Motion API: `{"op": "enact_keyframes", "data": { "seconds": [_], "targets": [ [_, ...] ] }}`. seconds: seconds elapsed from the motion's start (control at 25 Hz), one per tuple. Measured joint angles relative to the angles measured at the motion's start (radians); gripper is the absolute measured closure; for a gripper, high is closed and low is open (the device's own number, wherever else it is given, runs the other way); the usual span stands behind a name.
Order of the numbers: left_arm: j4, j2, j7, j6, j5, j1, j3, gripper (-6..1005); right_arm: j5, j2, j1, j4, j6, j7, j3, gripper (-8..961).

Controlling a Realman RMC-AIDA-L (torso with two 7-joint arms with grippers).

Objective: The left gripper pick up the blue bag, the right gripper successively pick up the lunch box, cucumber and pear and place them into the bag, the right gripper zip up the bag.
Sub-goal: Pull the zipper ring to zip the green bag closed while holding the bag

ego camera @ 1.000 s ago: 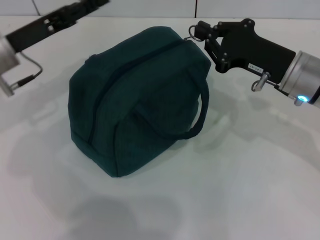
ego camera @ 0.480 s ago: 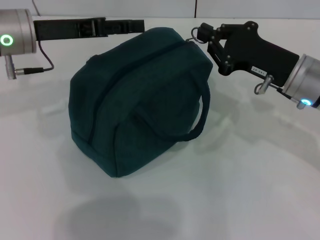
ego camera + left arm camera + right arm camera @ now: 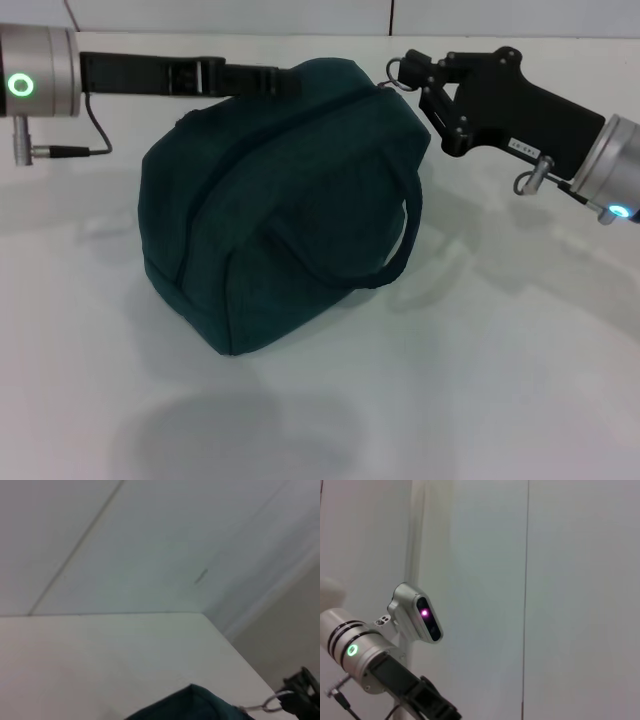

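Note:
The blue bag [image 3: 280,200] stands on the white table, its zipper closed along the top and one loop handle hanging at the front. My right gripper [image 3: 408,72] is at the bag's far right end, shut on the ring zipper pull [image 3: 394,70]. The left wrist view shows that ring [image 3: 270,706] held at the bag's corner [image 3: 200,705]. My left gripper [image 3: 290,80] reaches in level from the left and meets the bag's top far edge. The lunch box, cucumber and pear are out of view.
The white table [image 3: 480,360] spreads in front of and beside the bag. A pale wall stands behind it. The left arm's silver cuff [image 3: 360,655] and its wrist camera [image 3: 417,620] fill the right wrist view's lower corner.
My left arm has swung down and in from the upper left until its tip reaches the bag's top. The right gripper has shifted slightly right, still at the zipper ring.

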Motion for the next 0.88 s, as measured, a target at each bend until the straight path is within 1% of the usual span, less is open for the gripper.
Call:
{"op": "enact_keyframes", "data": {
  "seconds": [0.56, 0.76, 0.88],
  "targets": [
    [0.001, -0.014, 0.076, 0.003, 0.001, 0.018, -0.004, 369, 0.000, 0.002, -0.003, 0.000, -0.008, -0.001, 0.000, 947],
    [-0.004, -0.017, 0.077, 0.002, -0.005, 0.020, -0.006, 604, 0.000, 0.002, -0.003, 0.000, -0.008, -0.001, 0.000, 946],
    [-0.004, -0.020, 0.077, 0.001, -0.008, 0.021, -0.007, 667, 0.000, 0.002, -0.005, 0.000, -0.011, -0.001, 0.000, 946]
  ]
}}
